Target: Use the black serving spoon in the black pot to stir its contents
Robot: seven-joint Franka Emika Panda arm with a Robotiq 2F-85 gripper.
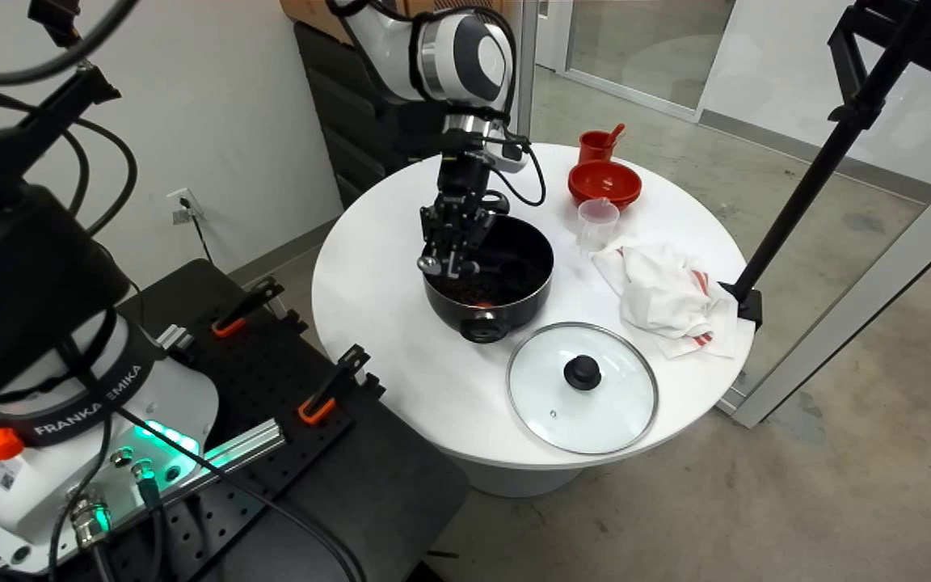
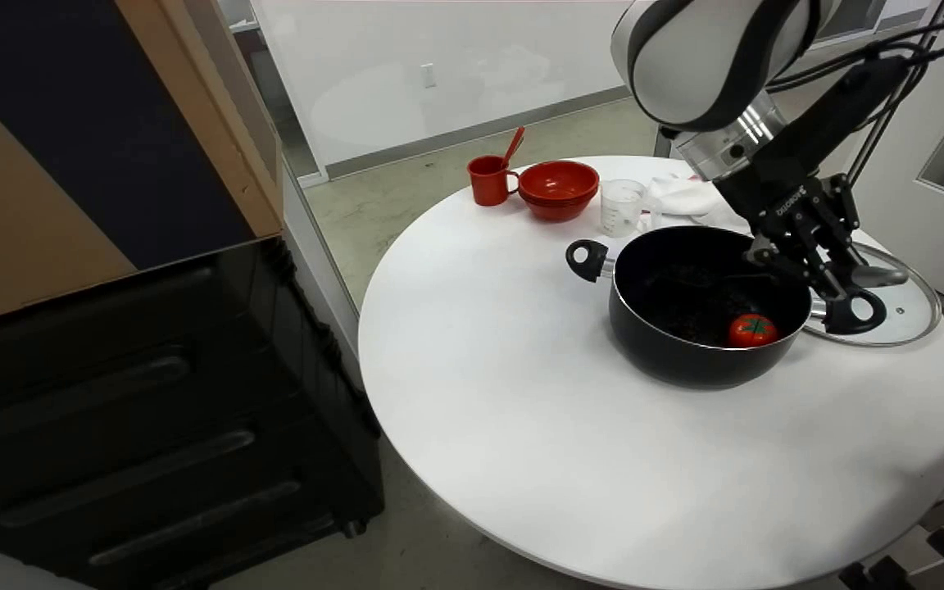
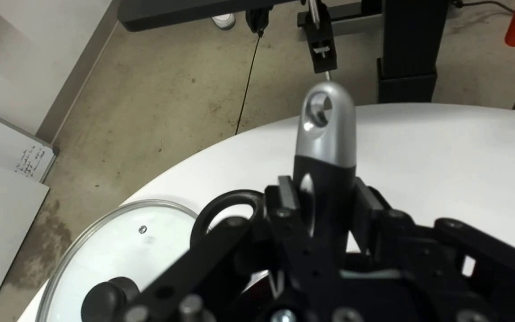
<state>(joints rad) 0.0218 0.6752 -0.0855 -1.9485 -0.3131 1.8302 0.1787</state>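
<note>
Spoon (image 3: 327, 179) gripped, lid (image 1: 570, 416) beside pot (image 2: 677, 360), cloth (image 1: 663, 295) near

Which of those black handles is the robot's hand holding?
The one on the black serving spoon: straight, with a holed silver end, it is clamped in the hand. The side handles of the black pot are loops, outside the hand's grip.

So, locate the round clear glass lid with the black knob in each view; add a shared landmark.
In an exterior view: round glass lid whole, below and right of centre.
In an exterior view: lid far right, near mid-height, partly hidden.
In the wrist view: lid lower left, cut by the bottom edge.
Shared landmark: the looped black handle nearest it, on the deep black pot.
</note>
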